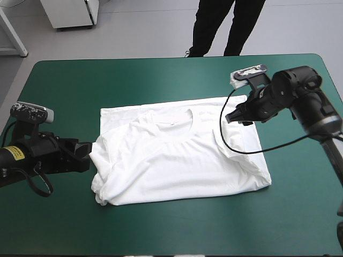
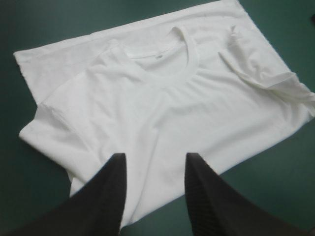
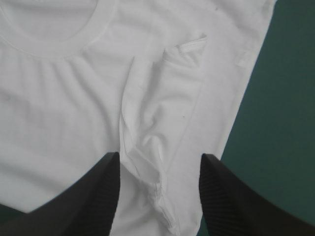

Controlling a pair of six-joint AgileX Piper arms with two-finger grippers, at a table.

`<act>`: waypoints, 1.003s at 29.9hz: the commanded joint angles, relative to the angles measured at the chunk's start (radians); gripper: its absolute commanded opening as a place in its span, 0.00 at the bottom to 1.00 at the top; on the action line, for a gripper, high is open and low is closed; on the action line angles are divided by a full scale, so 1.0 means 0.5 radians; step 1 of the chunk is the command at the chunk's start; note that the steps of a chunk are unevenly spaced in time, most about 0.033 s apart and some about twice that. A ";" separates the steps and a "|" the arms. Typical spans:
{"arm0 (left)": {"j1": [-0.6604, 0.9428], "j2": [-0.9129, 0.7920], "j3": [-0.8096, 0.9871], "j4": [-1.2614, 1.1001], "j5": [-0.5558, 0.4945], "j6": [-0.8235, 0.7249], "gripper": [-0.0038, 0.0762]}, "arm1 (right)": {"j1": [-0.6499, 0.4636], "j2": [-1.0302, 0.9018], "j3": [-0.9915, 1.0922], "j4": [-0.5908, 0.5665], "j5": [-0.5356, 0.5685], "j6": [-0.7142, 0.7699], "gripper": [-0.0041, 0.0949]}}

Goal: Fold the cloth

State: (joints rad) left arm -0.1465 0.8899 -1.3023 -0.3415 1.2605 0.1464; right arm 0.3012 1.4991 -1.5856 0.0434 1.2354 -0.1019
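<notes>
The T-shirt [image 1: 177, 160] lies flat in the middle of the teal-green table [image 1: 161, 230]. Its right sleeve [image 3: 162, 113] is turned in, so we think a fold is partly made. The left gripper [image 2: 155, 160] sits at the shirt's left side, fingers spread, holding nothing. The right gripper [image 3: 160, 157] hangs over the turned-in sleeve, fingers spread too, maybe ready to pinch it. Farther off is the collar [image 1: 172, 127]. We cannot see the layers underneath.

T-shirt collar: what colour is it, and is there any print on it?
The collar is plain white, matching the rest of the T-shirt; it shows best in the left wrist view.
</notes>
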 commanded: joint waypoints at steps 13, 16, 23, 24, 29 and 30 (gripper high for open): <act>0.001 -0.078 0.907 0.033 0.058 -0.073 0.53 | 0.001 -0.810 1.017 -0.392 -0.046 0.204 0.53; 0.001 -0.033 0.970 0.140 0.058 -0.077 0.53 | 0.010 -0.831 1.130 -0.407 -0.069 0.204 0.53; 0.001 0.188 0.962 0.301 0.058 -0.057 0.53 | 0.098 -0.778 1.151 -0.592 -0.078 0.309 0.53; 0.001 0.225 0.962 0.296 0.058 -0.035 0.54 | 0.099 -0.763 1.151 -0.596 -0.082 0.321 0.53; 0.001 0.435 0.959 0.279 0.022 0.010 0.54 | 0.099 -0.714 1.151 -0.604 -0.104 0.330 0.53; 0.001 0.461 0.959 0.261 -0.006 0.029 0.54 | 0.099 -0.707 1.151 -0.604 -0.108 0.335 0.53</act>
State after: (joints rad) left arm -0.1465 1.0927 -0.7945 -0.1813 1.2313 0.1435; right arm 0.3474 1.1479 -0.9896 -0.2281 1.2080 0.0595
